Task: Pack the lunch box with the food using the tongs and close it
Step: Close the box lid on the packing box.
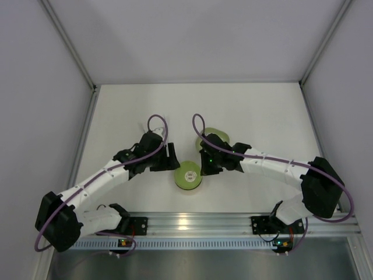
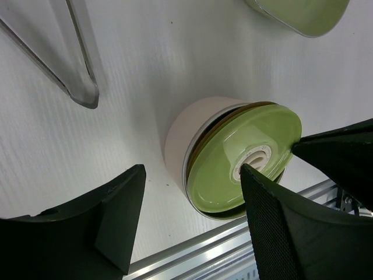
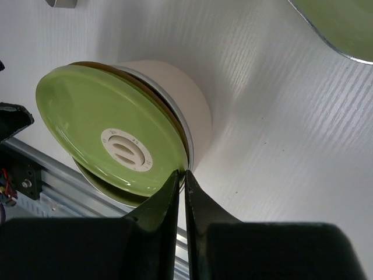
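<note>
The lunch box stands near the table's front edge, a round container with a pale wall. Its green lid, with a white centre spot, lies tilted on the rim and shows a brown seal. My left gripper is open just left of the box, nothing between its fingers. From the right, my shut right gripper has its tips at the lid's edge. The tongs lie on the table beyond the left gripper. The food is hidden.
A pale green dish sits behind the lunch box, partly under the right arm. An aluminium rail runs along the near edge, close to the box. White walls enclose the table.
</note>
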Robot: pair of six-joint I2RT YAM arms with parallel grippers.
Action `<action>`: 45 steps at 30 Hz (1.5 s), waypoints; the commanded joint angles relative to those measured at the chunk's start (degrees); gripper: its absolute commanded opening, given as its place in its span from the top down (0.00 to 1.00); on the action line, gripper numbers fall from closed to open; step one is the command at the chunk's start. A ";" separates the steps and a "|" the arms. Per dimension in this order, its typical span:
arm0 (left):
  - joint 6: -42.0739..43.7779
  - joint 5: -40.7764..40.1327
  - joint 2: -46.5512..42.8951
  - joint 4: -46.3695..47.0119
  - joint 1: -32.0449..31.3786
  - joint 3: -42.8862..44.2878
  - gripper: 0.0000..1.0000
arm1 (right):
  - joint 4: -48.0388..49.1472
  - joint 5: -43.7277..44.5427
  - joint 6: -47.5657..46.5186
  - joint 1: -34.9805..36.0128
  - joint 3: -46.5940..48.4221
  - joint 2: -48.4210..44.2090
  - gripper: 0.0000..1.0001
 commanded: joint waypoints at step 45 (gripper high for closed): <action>1.81 -0.83 7.80 -0.43 -1.24 0.86 0.30 | 6.17 1.75 -4.17 2.03 4.37 0.92 0.67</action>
